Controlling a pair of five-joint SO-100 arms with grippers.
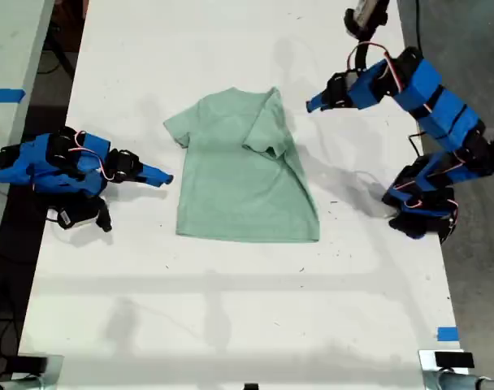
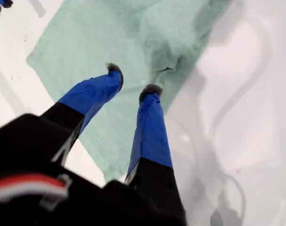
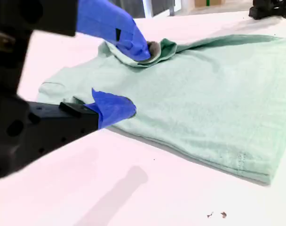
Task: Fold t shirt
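The pale mint-green t shirt (image 1: 243, 175) lies flat in the middle of the white table (image 1: 231, 309). Its sleeve (image 1: 267, 130) on the exterior view's right is folded inward over the body. My first gripper (image 1: 314, 105) hangs raised just off the shirt's upper edge on the exterior view's right. Its wrist view shows it open (image 2: 133, 81) above the shirt (image 2: 133, 28), with nothing held. My second gripper (image 1: 162, 175) rests low on the table, beside the shirt's edge on the exterior view's left. It is open (image 3: 136, 77) and empty, facing the sleeve and shirt (image 3: 218, 94).
Both arm bases sit on the table, one at each side of the exterior view. A second table with blue tape (image 1: 3, 95) stands at that view's left. More blue tape (image 1: 447, 333) marks the near corner on the view's right. Grey floor lies beyond that edge.
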